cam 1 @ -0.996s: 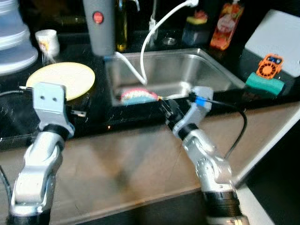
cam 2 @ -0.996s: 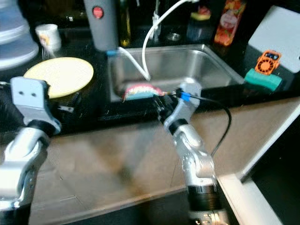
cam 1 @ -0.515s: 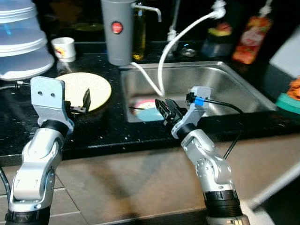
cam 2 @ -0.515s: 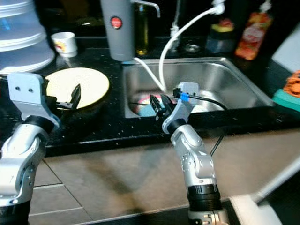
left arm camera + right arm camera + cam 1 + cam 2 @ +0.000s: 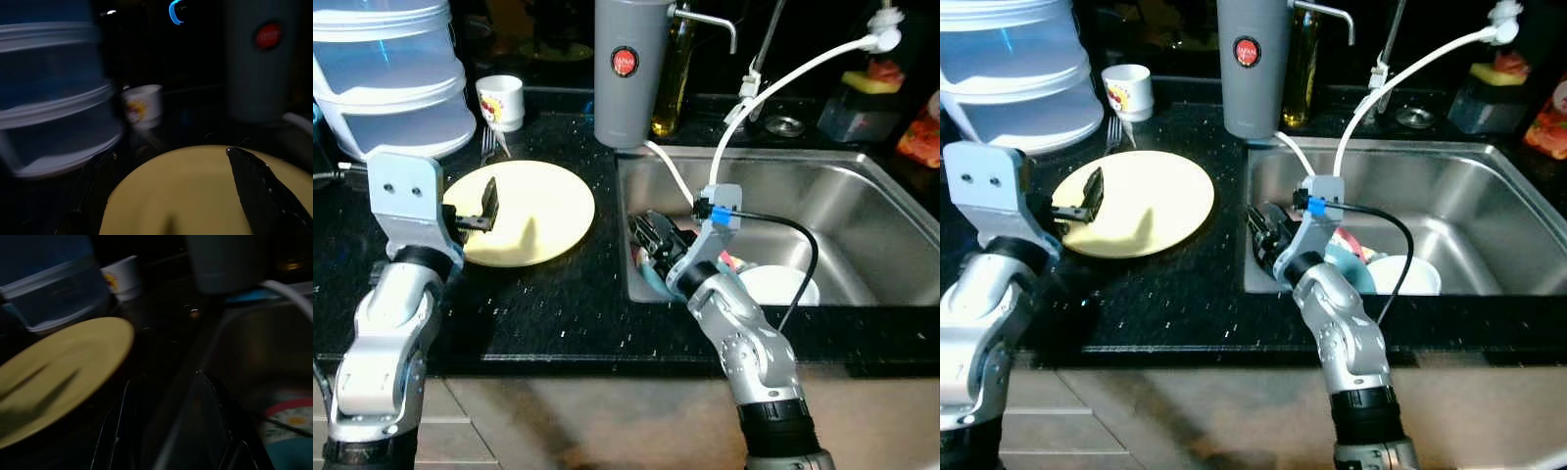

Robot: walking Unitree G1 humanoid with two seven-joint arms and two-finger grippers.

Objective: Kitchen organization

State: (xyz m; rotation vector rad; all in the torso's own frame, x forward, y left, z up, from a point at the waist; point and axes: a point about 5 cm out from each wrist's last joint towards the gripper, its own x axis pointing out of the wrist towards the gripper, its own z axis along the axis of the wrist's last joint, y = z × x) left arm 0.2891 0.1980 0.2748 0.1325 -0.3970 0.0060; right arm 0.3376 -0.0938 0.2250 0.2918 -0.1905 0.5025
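While the left fingers gape over the yellow plate, the right fingers spread above the sink.

Black speckled countertop, steel sink set into it on the right. Directly on the counter: yellow plate left of the sink; small white printed cup behind it, fork beside; stacked clear plastic containers far left; grey cylindrical canister at the sink's back corner.
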